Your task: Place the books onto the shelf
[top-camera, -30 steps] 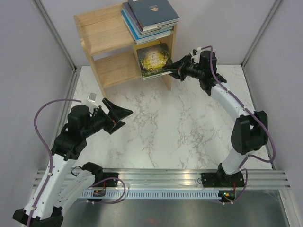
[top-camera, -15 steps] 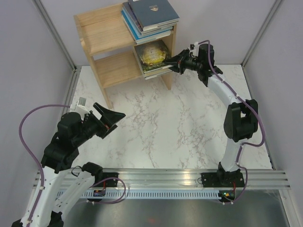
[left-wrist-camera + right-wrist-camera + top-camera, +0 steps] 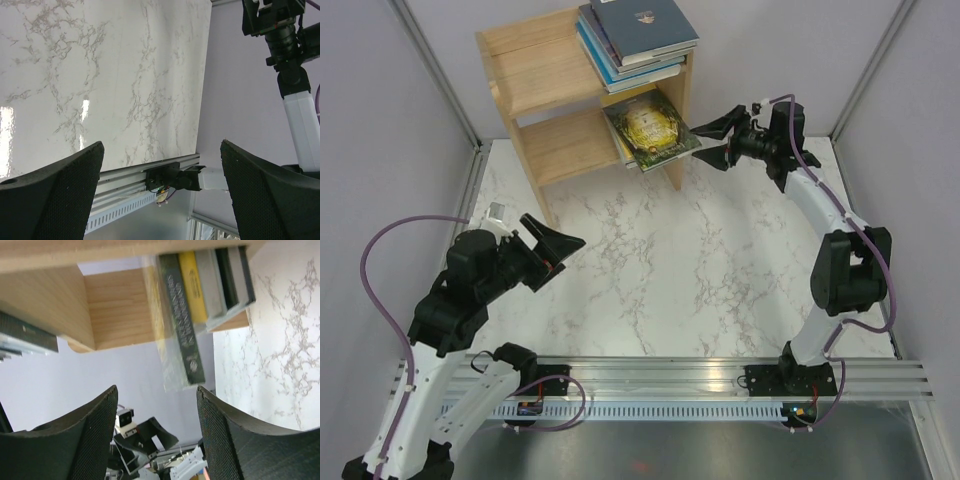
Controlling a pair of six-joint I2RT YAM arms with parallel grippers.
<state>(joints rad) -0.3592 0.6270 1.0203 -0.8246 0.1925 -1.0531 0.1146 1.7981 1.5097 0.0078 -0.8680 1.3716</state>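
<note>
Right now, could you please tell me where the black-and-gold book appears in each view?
Top external: the book juts from the shelf's lower tier, upper centre.
Left wrist: not in it.
Right wrist: its dark spine, top centre, beside a yellow book.
Shared landmark: the marble table.

shelf (image 3: 535,80): I see it at the far left of the table (image 3: 720,270), against the back wall.
top stack (image 3: 635,40): books piled flat on the shelf's top, at its right end.
middle-tier books (image 3: 650,128): lying stacked at the right end of the tier below, under the top stack; the uppermost sticks out past the shelf's front right edge.
right gripper (image 3: 705,142): just right of that overhanging book, level with it; I can't tell if it touches.
left gripper (image 3: 555,232): near left, over the table, well apart from the shelf.
rail (image 3: 660,375): along the near edge, under both arm bases.
</note>
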